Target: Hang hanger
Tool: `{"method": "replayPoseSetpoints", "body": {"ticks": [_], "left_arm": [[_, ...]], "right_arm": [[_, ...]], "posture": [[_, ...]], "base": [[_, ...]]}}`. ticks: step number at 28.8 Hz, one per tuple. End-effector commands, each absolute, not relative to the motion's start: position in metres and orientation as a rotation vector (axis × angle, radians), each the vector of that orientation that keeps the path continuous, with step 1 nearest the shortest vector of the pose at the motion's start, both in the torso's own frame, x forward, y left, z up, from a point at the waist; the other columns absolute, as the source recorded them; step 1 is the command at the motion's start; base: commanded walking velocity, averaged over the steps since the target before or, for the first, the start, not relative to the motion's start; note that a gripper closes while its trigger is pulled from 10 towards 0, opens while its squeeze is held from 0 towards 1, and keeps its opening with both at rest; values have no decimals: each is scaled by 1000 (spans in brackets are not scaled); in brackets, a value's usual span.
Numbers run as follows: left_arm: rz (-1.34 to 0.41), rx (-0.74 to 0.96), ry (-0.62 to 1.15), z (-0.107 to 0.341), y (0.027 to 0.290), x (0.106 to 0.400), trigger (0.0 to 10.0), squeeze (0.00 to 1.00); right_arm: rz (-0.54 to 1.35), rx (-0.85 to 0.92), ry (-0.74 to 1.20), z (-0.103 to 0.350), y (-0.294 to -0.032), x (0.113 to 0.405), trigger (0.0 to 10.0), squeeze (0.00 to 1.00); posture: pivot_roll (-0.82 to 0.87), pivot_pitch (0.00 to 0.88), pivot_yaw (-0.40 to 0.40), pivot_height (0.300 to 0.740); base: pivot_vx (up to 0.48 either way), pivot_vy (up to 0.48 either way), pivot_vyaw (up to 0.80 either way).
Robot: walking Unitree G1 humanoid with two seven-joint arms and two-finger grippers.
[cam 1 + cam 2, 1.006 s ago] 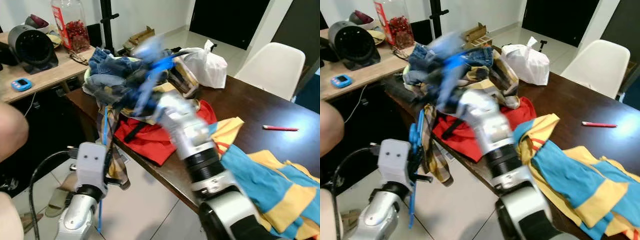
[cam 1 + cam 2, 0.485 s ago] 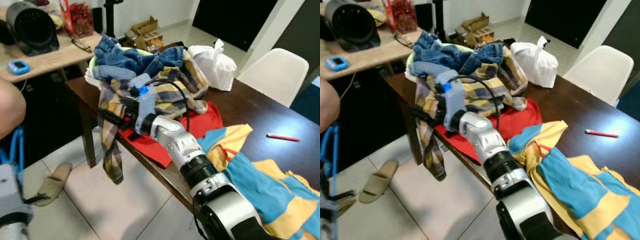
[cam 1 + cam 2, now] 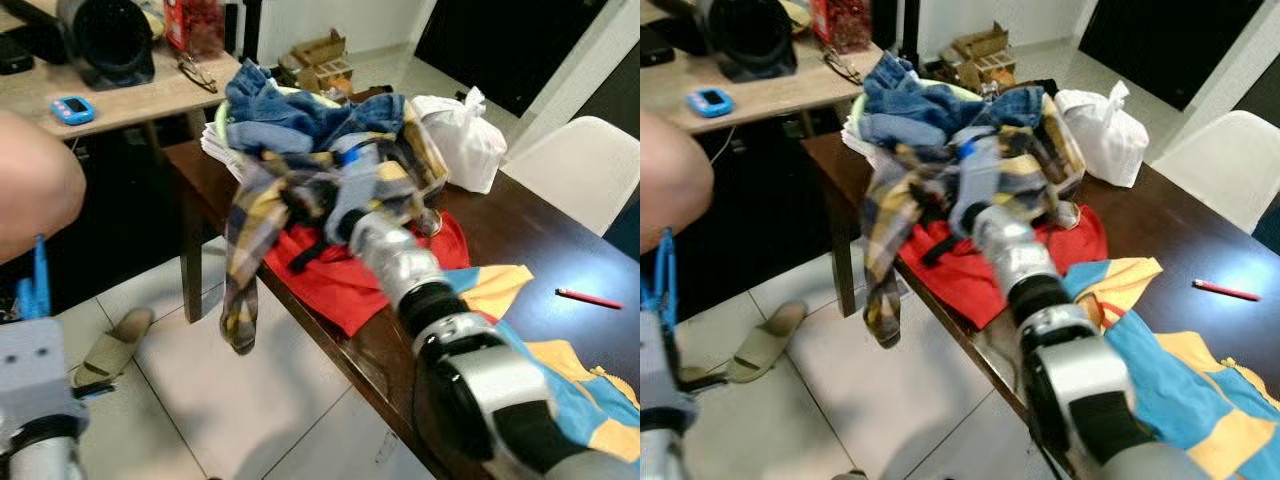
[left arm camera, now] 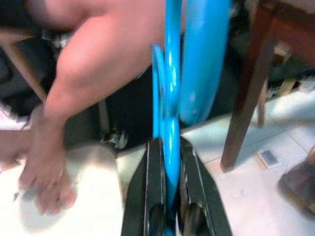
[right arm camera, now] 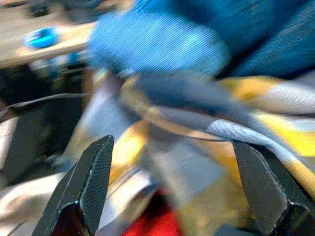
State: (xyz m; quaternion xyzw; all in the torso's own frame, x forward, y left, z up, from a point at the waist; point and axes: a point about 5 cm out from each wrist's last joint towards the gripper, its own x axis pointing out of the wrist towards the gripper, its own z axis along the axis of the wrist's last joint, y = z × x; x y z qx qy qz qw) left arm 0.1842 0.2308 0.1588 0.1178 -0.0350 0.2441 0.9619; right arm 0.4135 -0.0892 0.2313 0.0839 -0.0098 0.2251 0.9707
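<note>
My left gripper (image 4: 170,216) has its jaws clamped on the blue hanger (image 4: 172,73); my right gripper (image 5: 172,196) jaws gape wide at the plaid shirt (image 5: 197,128).

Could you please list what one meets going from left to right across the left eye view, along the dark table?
Plaid shirt hanging over the table edge → red cloth → white plastic bag → red pen.
</note>
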Motion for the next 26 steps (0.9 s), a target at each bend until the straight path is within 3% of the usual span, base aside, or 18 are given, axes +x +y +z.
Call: {"method": "replayPoseSetpoints", "body": {"ticks": [1,4,13,15,16,17,19,20,22,26], "left_arm": [[453,259,-99,163,224,186,10000,0],[371,276,-104,161,212,200,10000,0],[330,285,-80,155,209,206,10000,0],[329,280,-76,154,209,206,10000,0],[328,279,-74,153,207,207,10000,0],[328,279,-74,153,207,207,10000,0],[326,278,-70,152,204,207,10000,0],[326,278,-70,152,204,207,10000,0],[324,279,-67,152,203,209,10000,0],[323,283,-68,151,203,209,10000,0]], "right_arm": [[419,174,2,223,-96,414,10000,0],[350,172,-18,230,-125,418,10000,0],[447,212,-86,243,-134,416,10000,0],[555,307,-143,254,-131,414,10000,0],[754,390,-219,269,-127,408,10000,0],[754,390,-219,269,-127,408,10000,0],[1010,432,-346,294,-117,397,10000,0],[1010,432,-346,294,-117,397,10000,0],[996,414,-340,308,-91,401,10000,0],[976,422,-325,310,-83,402,10000,0]], "posture": [[355,147,-233,740],[308,146,-215,740],[294,149,-211,740],[295,152,-214,740],[292,152,-218,740],[292,152,-218,740],[286,157,-224,740],[286,157,-224,740],[286,162,-227,740],[289,164,-232,740]], "base": [[0,0,0],[0,0,0],[0,0,0],[0,0,0],[0,0,0],[0,0,0],[0,0,0],[0,0,0],[0,0,0],[0,0,0]]}}
